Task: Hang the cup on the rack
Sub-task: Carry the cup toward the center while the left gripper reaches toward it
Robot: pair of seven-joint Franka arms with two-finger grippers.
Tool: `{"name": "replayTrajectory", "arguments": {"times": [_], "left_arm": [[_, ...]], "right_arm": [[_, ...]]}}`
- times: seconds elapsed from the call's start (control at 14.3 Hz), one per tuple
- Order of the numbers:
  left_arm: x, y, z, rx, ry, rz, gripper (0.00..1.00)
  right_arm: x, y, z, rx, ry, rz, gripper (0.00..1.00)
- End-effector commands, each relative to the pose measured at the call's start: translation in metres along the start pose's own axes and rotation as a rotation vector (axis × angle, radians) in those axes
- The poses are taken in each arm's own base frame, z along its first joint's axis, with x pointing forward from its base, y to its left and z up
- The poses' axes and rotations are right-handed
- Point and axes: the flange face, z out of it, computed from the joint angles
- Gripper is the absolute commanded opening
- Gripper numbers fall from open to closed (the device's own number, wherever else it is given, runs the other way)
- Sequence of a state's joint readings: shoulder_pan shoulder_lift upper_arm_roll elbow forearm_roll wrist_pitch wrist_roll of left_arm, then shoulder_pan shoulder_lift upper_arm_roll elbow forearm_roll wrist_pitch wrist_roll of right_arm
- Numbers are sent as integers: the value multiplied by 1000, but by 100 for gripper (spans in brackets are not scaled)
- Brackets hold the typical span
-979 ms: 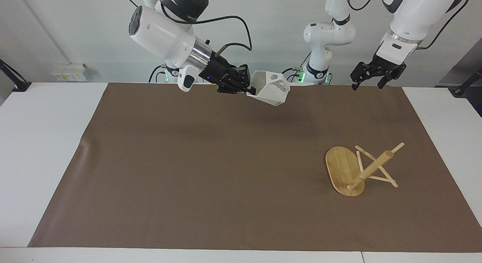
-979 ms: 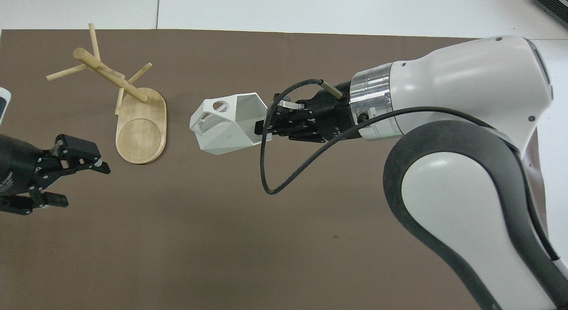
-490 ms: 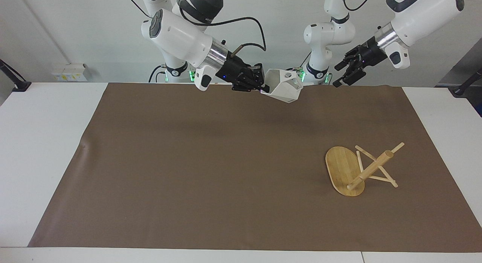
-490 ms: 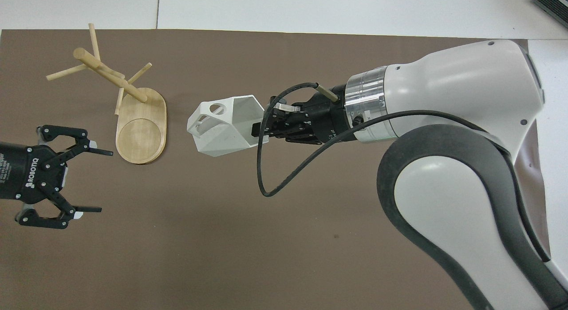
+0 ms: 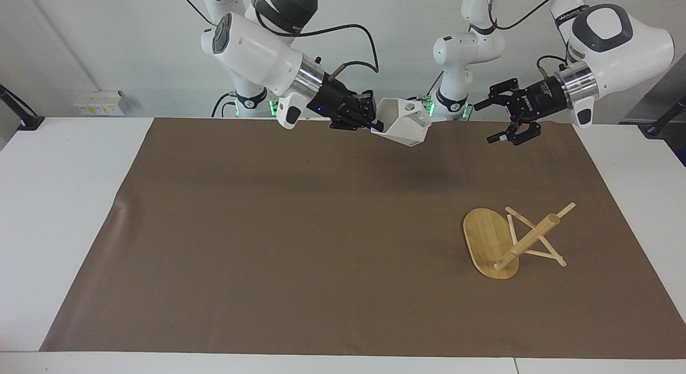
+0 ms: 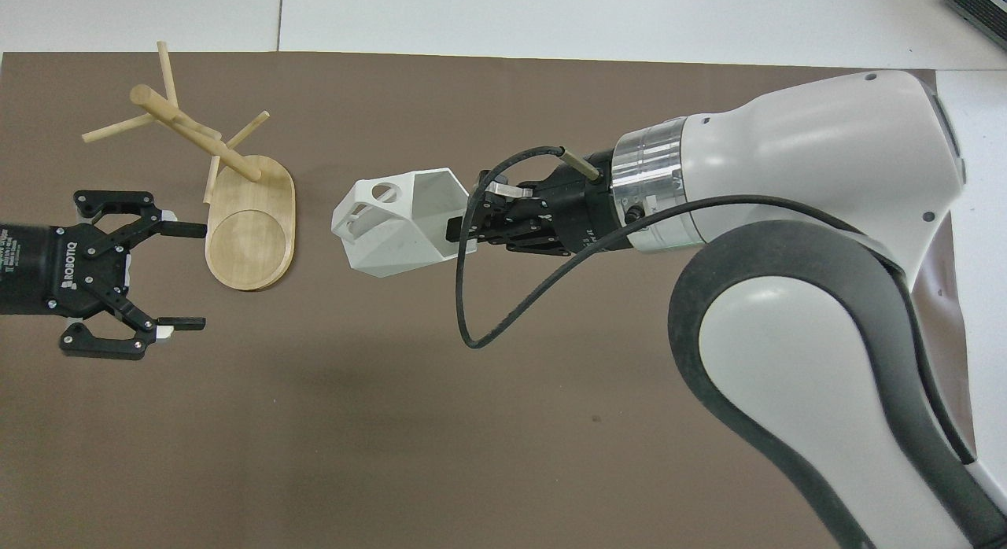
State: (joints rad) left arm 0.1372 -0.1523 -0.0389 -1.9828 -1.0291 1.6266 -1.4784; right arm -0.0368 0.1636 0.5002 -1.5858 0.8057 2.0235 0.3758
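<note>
The white faceted cup [image 5: 404,123] [image 6: 393,230] hangs in the air on its side above the brown mat, toward the robots' edge, its mouth turned toward my right gripper. My right gripper [image 5: 373,125] [image 6: 459,236] is shut on the cup's rim, one finger inside. The bamboo rack [image 5: 486,239] [image 6: 250,236] stands upright on the mat toward the left arm's end, resting flat on its oval base, with its post [image 5: 528,241] straight up. My left gripper [image 5: 485,123] [image 6: 193,276] is open and empty, held slanting down in the air over the mat, well above the rack.
The brown mat [image 5: 278,240] covers most of the white table [image 5: 59,202]. A black cable [image 6: 472,313] loops down from the right wrist beside the cup. Nothing else lies on the mat.
The right gripper lifted the cup a little and carried it toward the left arm's end, then held still. The left arm swung and turned its open gripper, fingers pointing toward the table's middle.
</note>
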Motion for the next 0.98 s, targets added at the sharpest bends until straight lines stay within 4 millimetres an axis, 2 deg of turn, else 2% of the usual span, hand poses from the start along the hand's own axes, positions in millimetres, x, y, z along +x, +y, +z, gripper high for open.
{"name": "replayTrajectory", "arguments": {"times": [0.0, 0.14, 0.56, 0.77, 0.91], "left_arm": [[-11, 6, 22, -43, -59, -54, 100], [-29, 5, 50, -45, -56, -45, 100], [-52, -6, 95, -8, -39, -23, 100], [-55, -6, 97, -12, -55, -24, 100], [-63, -10, 110, -18, -49, -8, 100]], "right_arm": [[-7, -1, -4, 22, 19, 22, 0], [-7, -1, -4, 22, 19, 22, 0], [-8, -2, -3, 23, 22, 19, 0], [-10, -7, 6, 34, 43, 21, 0], [-9, -7, 8, 38, 53, 28, 0]]}}
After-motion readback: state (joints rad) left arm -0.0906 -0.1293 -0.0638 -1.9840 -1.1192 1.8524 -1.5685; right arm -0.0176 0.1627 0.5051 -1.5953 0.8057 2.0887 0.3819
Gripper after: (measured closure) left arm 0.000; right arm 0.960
